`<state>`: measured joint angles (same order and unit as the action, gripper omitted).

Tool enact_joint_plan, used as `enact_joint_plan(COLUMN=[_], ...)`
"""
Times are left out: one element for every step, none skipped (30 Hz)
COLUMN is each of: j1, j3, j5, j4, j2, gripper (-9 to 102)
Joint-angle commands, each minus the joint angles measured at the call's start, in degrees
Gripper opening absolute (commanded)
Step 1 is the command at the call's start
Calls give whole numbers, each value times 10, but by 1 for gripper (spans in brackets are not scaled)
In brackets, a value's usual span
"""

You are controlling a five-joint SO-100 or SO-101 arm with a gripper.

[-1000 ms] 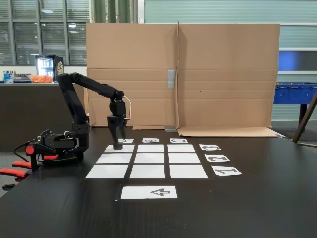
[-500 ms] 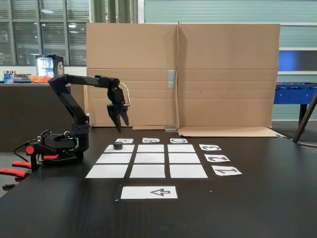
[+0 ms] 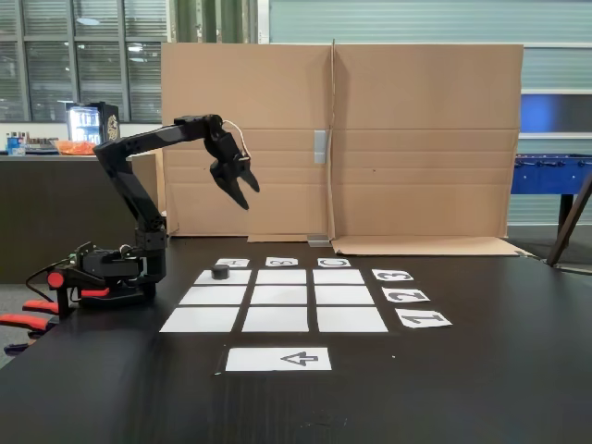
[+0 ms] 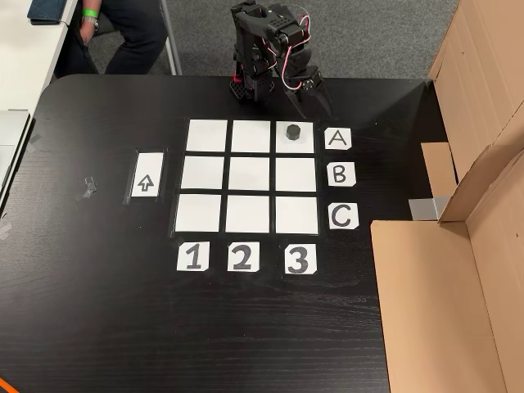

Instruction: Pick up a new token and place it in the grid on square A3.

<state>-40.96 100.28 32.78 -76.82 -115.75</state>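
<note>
The small black nut-like token (image 4: 294, 130) is sitting on white paper square A3 (image 4: 295, 143); the released claw (image 3: 242, 191) is hanging empty above it, best lifting straight clear without brushing it.

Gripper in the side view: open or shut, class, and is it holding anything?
Open and empty. The gripper hangs in the air with fingers spread, while the token sits apart on the grid's corner square.

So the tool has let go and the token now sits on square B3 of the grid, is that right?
Not quite: the token sits on square A3, the grid's corner cell beside label A, as the other view shows. The tool is indeed raised, open and empty.
</note>
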Motion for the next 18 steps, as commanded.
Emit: enact_joint_plan(j1=[-7, -7, -8, -9, -10, -11, -11, -11, -11, -9, -6, -5, -4, -4, -4, -3, -3, -3], j3=[-51, -62, -72, -80, -84, -89, -93, -97, -98, -98, -98, -98, -98, -98, -98, -98, -98, -98], j5=[-17, -25, -33, -42, -49, -55, -63, -71, -79, -87, -95, -101, -108, -116, -127, -137, -146, -156], j4=[8, 10, 12, 17, 21, 25, 27, 31, 38, 47, 58, 66, 75, 82, 91, 98, 105, 112], j2=[3, 3, 3, 2, -2, -4, -4, -4, -5, -6, -6, -6, -5, -6, -7, -7, -7, -7], gripper=[31, 31, 31, 31, 31, 31, 31, 31, 31, 31, 31, 31, 31, 31, 31, 31, 31, 31])
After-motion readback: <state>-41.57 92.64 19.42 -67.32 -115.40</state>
